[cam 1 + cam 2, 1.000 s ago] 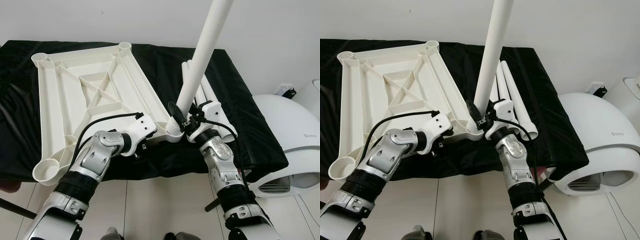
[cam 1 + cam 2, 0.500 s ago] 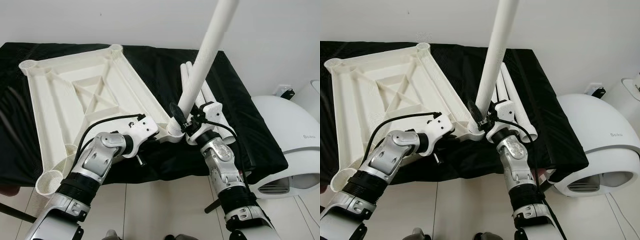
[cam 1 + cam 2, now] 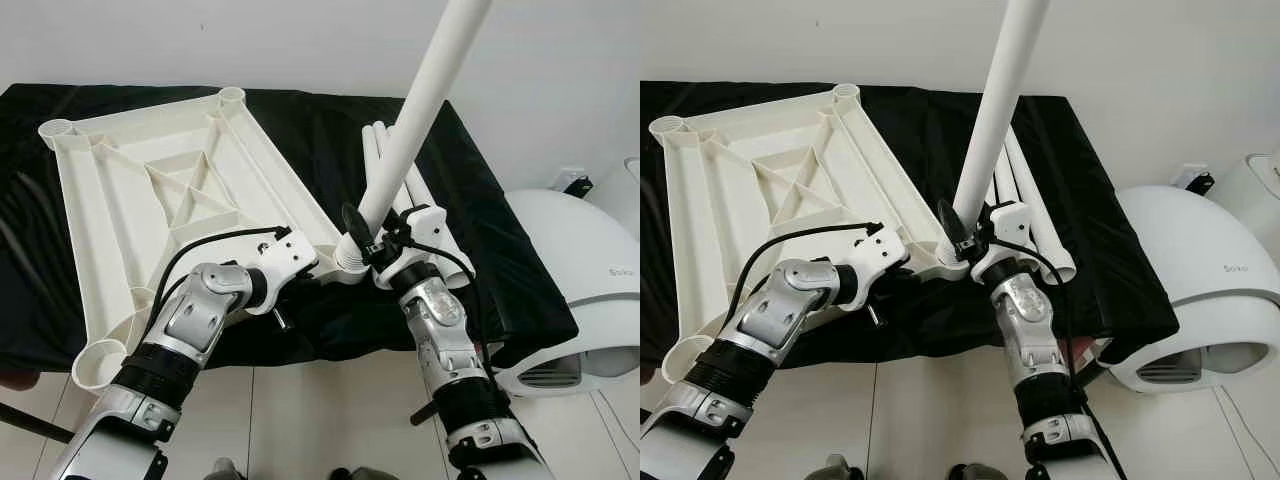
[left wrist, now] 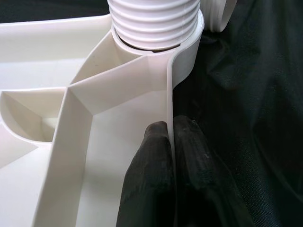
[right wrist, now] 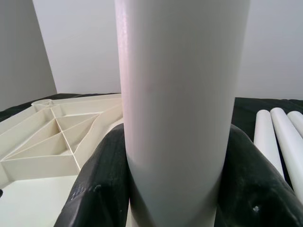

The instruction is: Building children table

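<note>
Both grippers clamped: left gripper [image 4: 171, 156] pinches tabletop [image 3: 170, 200] rim, right gripper [image 5: 175, 189] grips leg [image 3: 992, 130] (keep vertical while threading).

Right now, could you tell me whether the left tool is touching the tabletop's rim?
Touching: the left wrist view shows the left tool pinching the upside-down tabletop's thin rim between its fingers.

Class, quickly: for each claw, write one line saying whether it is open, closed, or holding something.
Left claw: closed, pinching the tabletop's rim.
Right claw: closed around the upright table leg standing in the corner socket.
</note>
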### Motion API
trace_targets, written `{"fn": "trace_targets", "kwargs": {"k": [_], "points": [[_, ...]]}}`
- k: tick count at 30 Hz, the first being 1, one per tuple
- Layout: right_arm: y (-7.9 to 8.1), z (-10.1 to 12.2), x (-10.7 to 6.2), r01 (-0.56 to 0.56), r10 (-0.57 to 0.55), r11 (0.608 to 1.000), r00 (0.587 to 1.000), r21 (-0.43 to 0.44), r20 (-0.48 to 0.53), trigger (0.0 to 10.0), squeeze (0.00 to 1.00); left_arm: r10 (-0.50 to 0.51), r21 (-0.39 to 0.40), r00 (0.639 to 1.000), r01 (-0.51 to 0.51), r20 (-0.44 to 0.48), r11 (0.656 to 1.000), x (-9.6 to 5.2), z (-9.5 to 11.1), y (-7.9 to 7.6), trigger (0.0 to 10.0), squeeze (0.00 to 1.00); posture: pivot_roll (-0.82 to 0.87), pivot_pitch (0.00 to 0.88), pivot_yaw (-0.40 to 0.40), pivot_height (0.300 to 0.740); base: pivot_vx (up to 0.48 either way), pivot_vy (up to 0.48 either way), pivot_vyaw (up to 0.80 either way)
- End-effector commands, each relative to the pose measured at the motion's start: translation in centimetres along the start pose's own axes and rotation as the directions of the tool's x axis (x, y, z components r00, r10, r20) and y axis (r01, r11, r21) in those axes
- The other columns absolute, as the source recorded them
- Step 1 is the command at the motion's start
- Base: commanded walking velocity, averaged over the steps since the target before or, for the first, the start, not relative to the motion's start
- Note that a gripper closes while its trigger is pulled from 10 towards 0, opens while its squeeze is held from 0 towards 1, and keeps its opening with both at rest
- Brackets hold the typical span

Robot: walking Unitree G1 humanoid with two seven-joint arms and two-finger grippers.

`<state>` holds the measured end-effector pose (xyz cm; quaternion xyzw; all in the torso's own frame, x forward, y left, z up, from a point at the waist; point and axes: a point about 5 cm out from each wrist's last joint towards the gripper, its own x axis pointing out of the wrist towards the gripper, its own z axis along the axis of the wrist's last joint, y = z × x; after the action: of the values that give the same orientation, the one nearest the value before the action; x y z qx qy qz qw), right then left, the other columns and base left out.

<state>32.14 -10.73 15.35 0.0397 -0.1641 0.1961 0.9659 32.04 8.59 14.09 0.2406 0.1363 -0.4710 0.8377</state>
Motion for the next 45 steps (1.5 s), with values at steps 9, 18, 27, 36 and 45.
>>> {"fn": "trace_targets", "kwargs": {"k": [9, 18, 27, 36, 45], "points": [[-0.1, -3.1, -1.7, 0.143, -0.141, 0.99, 0.975, 0.0, -0.171, 10.0, 0.0, 0.079, -0.005, 0.996, -0.079, -0.049, 0.997, -0.1, -0.7, 0.6, 10.0, 0.0, 0.01, 0.079, -0.03, 0.74, 0.0, 0.0, 0.0], [0.8, -2.8, -1.4, 0.163, -0.166, 0.986, 0.972, -0.03, -0.165, 10.0, 0.0, 0.085, -0.007, 0.995, -0.086, -0.047, 0.996, -0.1, -0.7, 0.6, 10.0, 0.0, 0.01, 0.07, -0.037, 0.74, 0.0, 0.0, 0.0], [1.1, -2.7, -1.3, 0.222, -0.227, 0.974, 0.96, -0.044, -0.165, 10.0, 0.0, 0.086, -0.007, 0.995, -0.087, -0.045, 0.996, -0.1, -0.7, 0.5, 10.0, 0.0, 0.01, 0.065, -0.042, 0.74, 0.0, 0.0, 0.0], [0.7, -2.8, -1.5, 0.355, -0.363, 0.932, 0.913, -0.077, -0.186, 10.0, 0.0, 0.085, -0.008, 0.995, -0.086, -0.043, 0.996, -0.1, -0.7, 0.4, 10.0, 0.0, 0.01, 0.058, -0.043, 0.74, 0.0, 0.0, 0.0], [0.7, -2.8, -1.6, 0.435, -0.453, 0.891, 0.874, -0.133, -0.177, 10.0, 0.0, 0.083, -0.005, 0.996, -0.083, -0.038, 0.997, 0.0, -0.5, 0.3, 10.0, 0.0, 0.02, 0.05, -0.044, 0.74, 0.0, 0.0, 0.0]]}}
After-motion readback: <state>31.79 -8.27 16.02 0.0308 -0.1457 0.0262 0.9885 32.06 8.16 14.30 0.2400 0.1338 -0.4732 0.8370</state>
